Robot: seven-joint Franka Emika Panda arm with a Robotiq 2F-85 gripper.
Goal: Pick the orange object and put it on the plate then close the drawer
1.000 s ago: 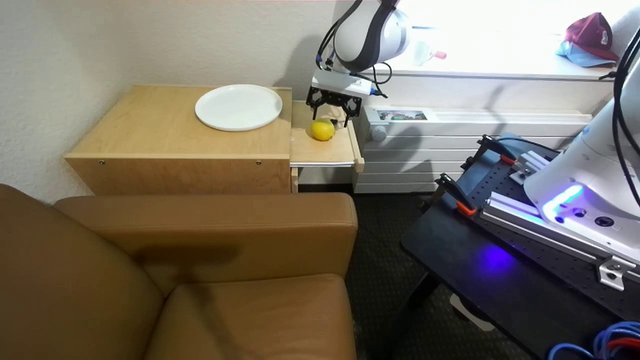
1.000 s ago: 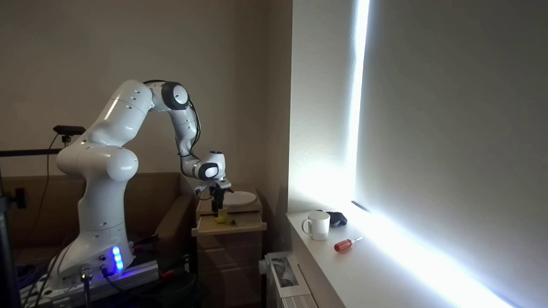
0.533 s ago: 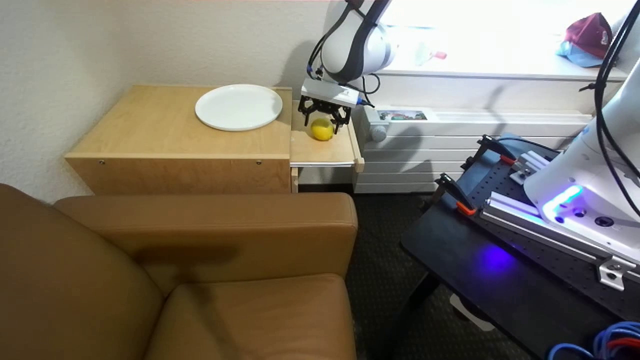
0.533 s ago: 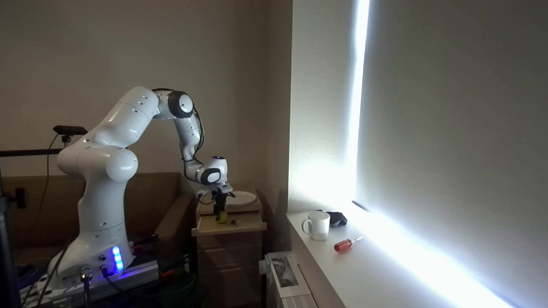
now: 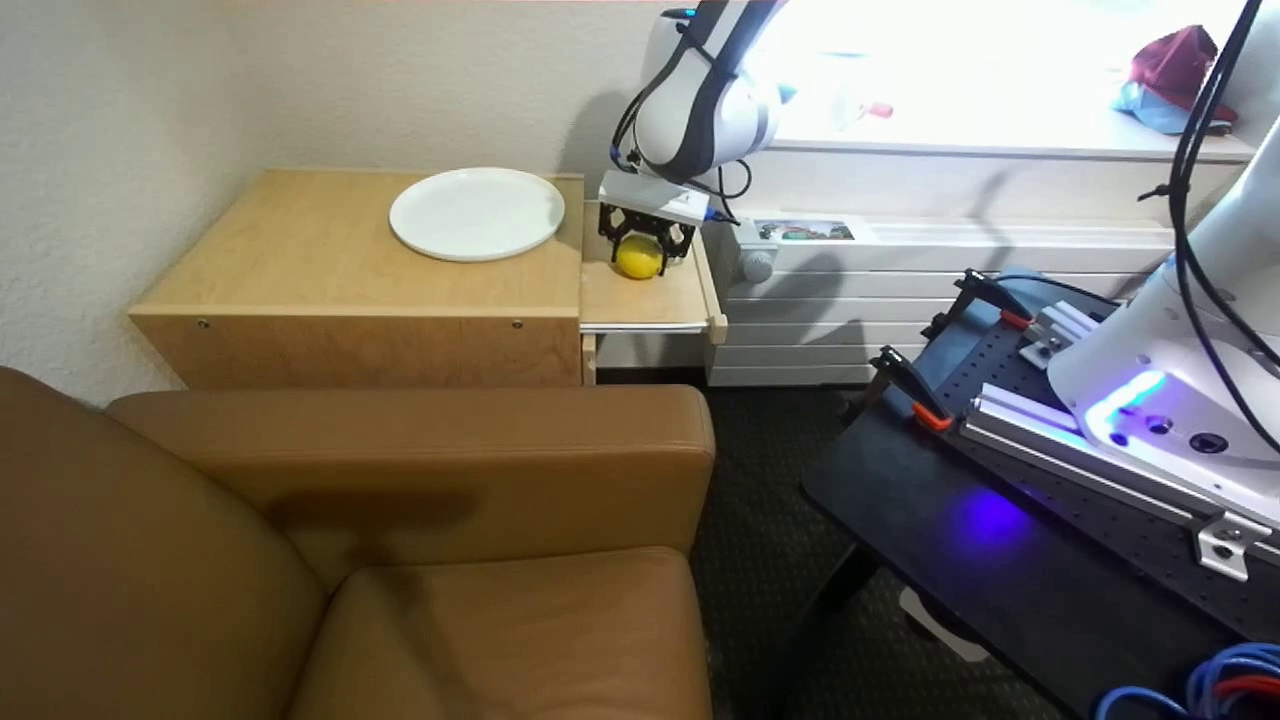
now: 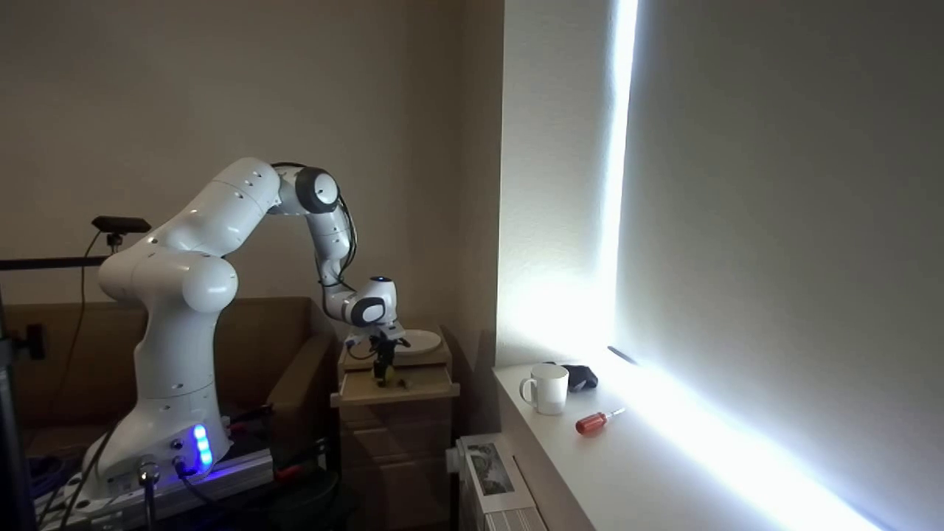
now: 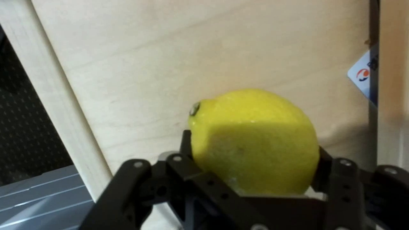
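The orange object, a yellow lemon-like fruit [image 5: 640, 257], is in the open drawer [image 5: 640, 303]; it also fills the middle of the wrist view [image 7: 252, 143]. My gripper [image 5: 638, 262] points down, with one finger at each side of the fruit, and is closing on it. The fruit is at or very near the drawer floor; I cannot tell if it touches. The white plate [image 5: 477, 215] lies bare on the light-wood side table, left of the drawer in that exterior view; it is partly behind the gripper in an exterior view [image 6: 420, 341].
The side table's top [image 5: 330, 250] stands beside the drawer. A brown sofa armrest [image 5: 420, 430] is in front of it. A radiator [image 5: 900, 300] is near the drawer front [image 5: 713, 290]. A small card [image 7: 362, 75] sticks out at the drawer's inner edge. A mug [image 6: 549, 389] stands on the windowsill.
My gripper has come down and over to the fruit, from above and beside it. Its fingers are closing on the fruit, which has shifted slightly. The plate and drawer look the same.
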